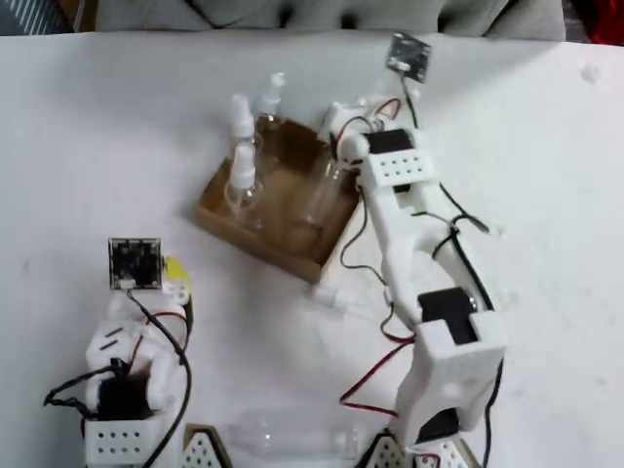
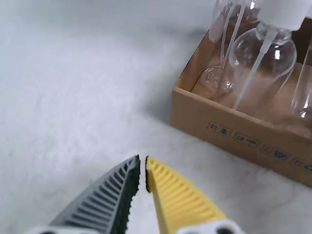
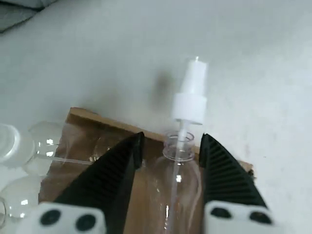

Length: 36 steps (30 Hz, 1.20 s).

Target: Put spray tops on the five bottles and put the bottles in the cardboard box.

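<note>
The cardboard box [image 1: 255, 237] stands mid-table with three spray-topped bottles [image 1: 242, 185] along its left side. My right gripper [image 1: 336, 161] [image 3: 170, 139] hangs over the box's right part, open around the neck of a clear bottle [image 3: 178, 170] standing inside. A white spray top [image 3: 190, 97] sits loose and raised above that bottle's neck, its tube reaching down inside. Another clear bottle [image 1: 288, 439] lies on the table by the arm bases, and a loose spray top [image 1: 336, 297] lies just in front of the box. My left gripper [image 1: 178, 283] [image 2: 142, 165] rests low near the table's front left, shut and holding nothing.
The box [image 2: 234, 131] lies ahead of the left gripper, with bare white table between them. Red and black cables [image 1: 375, 366] trail beside the right arm. A grey cushioned edge [image 1: 322, 15] runs behind the table.
</note>
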### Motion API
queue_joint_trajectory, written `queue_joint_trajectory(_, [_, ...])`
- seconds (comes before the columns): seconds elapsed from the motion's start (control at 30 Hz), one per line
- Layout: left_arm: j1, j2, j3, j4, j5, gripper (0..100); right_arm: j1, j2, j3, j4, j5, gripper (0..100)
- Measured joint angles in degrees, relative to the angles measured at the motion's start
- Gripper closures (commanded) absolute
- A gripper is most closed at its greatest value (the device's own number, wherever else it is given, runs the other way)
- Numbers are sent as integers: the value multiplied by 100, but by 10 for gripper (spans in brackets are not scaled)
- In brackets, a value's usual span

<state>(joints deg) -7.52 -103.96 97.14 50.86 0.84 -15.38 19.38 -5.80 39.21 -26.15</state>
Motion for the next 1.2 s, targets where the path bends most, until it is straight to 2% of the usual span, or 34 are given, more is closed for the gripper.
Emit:
queue_joint_trajectory(0.3, [0, 0, 0, 0, 0, 980, 9, 369, 0, -563, 193, 849])
queue_joint_trajectory(0.77, [0, 0, 0, 0, 0, 980, 53, 985, -229, -642, 220, 852])
queue_joint_trajectory(0.93, [0, 0, 0, 0, 0, 980, 62, 1073, -343, -633, 220, 985])
queue_joint_trajectory(1.2, [0, 0, 0, 0, 0, 980, 105, 1073, -343, -633, 220, 982])
